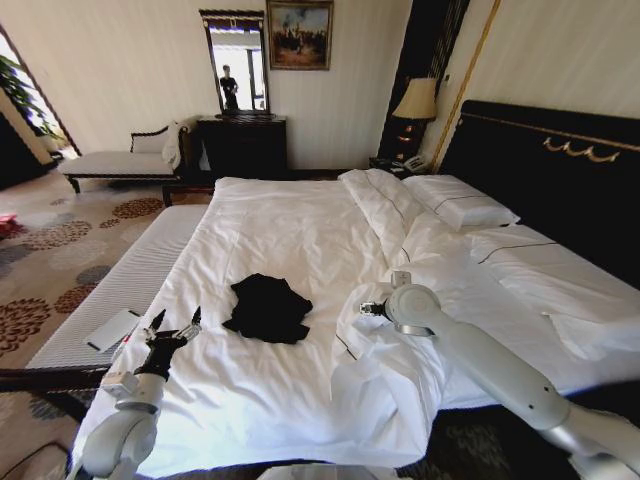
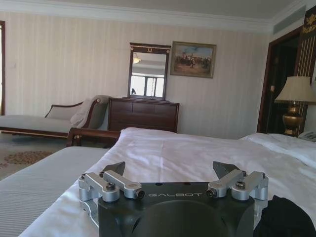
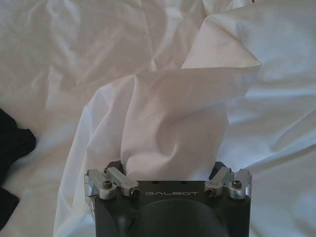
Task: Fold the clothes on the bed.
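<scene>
The clothes are one crumpled black T-shirt [image 1: 267, 308] lying on the white bed [image 1: 290, 225] around its middle; no lettering shows. My left gripper [image 1: 177, 320] hovers just left of the shirt, open and holding nothing. In the left wrist view the left gripper [image 2: 169, 170] points along the bed, and the shirt [image 2: 285, 218] sits close beside one finger. My right gripper [image 1: 368, 309] is right of the shirt, pressed against a raised fold of the white duvet [image 1: 375, 375]. In the right wrist view that duvet fold [image 3: 173, 123] bulges between the spread fingers of the right gripper [image 3: 168, 170], and the shirt [image 3: 12, 143] shows at the frame edge.
A grey striped bench [image 1: 120, 285] with a white sheet-like item [image 1: 112, 330] runs along the bed's left side. Pillows [image 1: 460, 203] and a dark headboard [image 1: 560, 170] are on the right. A chaise longue [image 1: 120, 160], dresser [image 1: 243, 145] and lamp [image 1: 417, 100] stand by the far wall.
</scene>
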